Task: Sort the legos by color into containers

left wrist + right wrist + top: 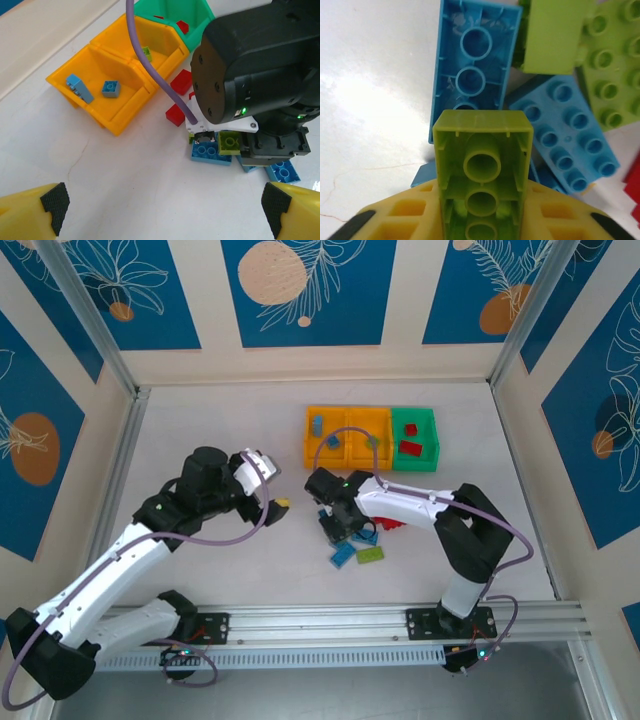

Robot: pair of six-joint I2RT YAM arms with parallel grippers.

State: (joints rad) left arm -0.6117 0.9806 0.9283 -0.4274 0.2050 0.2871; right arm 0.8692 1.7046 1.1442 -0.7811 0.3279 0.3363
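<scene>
**Operator:** One brick is in a grip at present. Which brick, and which arm?

**Technician:** The right gripper [342, 528] is pinching a lime brick [482, 150] between its fingers. The brick sits low over the pile [358, 548] on the table [220, 420]. Its hollow underside faces the wrist camera. Its long axis runs straight out from between the fingers.

**Operator:** State of the other arm?

**Technician:** The left gripper [165, 209] is spread wide and holds nothing. It hangs to the left of the pile, apart from it.

**Operator:** Where does the target lie?

**Technician:** The middle orange bin [362, 411] already contains one lime piece. It lies beyond the right gripper, toward the far wall and slightly right. The right arm is the nearer one.

**Operator:** Clearance?

**Technician:** Judged sufficient after a lift.
- Red bricks [181, 81] lie on the table between the pile and the bins.
- The near wall of the bin must be cleared from above.
- The right arm's purple cable [150, 65] loops over the bin row and could snag.
- The left orange bin [320, 411] holds blue pieces and the green bin [415, 412] holds red ones. Both adjoin the target, so the release should be centred.
</scene>
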